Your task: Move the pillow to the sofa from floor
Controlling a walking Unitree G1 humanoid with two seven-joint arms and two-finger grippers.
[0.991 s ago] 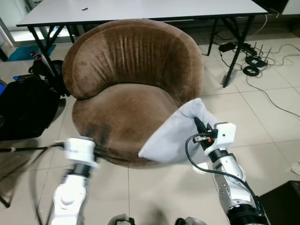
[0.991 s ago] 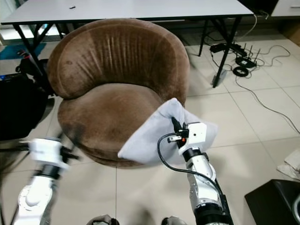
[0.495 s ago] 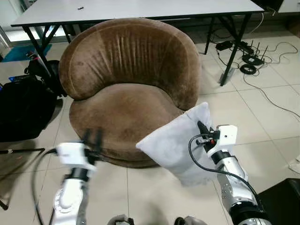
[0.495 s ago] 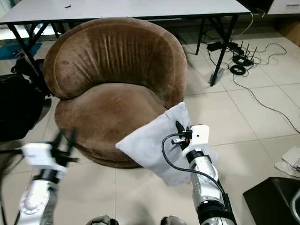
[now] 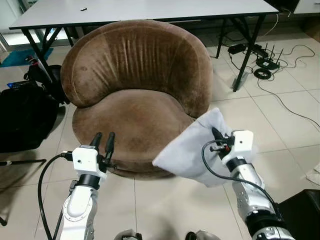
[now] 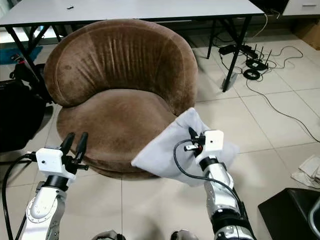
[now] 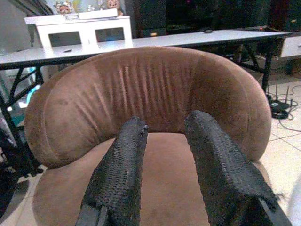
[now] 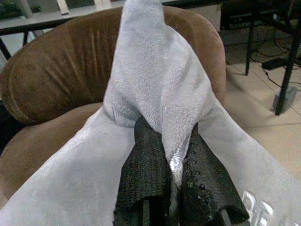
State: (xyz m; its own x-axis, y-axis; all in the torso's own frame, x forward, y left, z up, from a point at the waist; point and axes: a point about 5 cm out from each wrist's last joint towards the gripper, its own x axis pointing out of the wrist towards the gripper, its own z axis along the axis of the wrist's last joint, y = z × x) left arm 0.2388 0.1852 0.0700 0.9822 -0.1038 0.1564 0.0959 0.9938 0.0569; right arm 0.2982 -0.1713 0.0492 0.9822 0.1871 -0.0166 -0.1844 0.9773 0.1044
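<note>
A pale grey pillow (image 5: 187, 150) hangs off the floor at the front right of the round brown sofa (image 5: 135, 80), its left corner over the seat's front rim. My right gripper (image 5: 216, 135) is shut on a fold near the pillow's top; the right wrist view shows the pillow (image 8: 155, 94) pinched between the two black fingers (image 8: 146, 179). My left gripper (image 5: 102, 140) is open and holds nothing, raised in front of the seat's left front edge. In the left wrist view its fingers (image 7: 117, 174) point at the sofa (image 7: 141, 94) backrest.
A grey table (image 5: 150, 9) stands behind the sofa. A black bag (image 5: 25, 120) sits on the floor at the left. Cables and plugs (image 5: 260, 60) lie on the tiles at the back right. A dark box (image 5: 305, 210) is at the near right.
The left arm has steadied, its gripper now raised toward the seat's front. The pillow has swung in the right gripper's hold, its lower edge now higher and nearer the seat rim.
</note>
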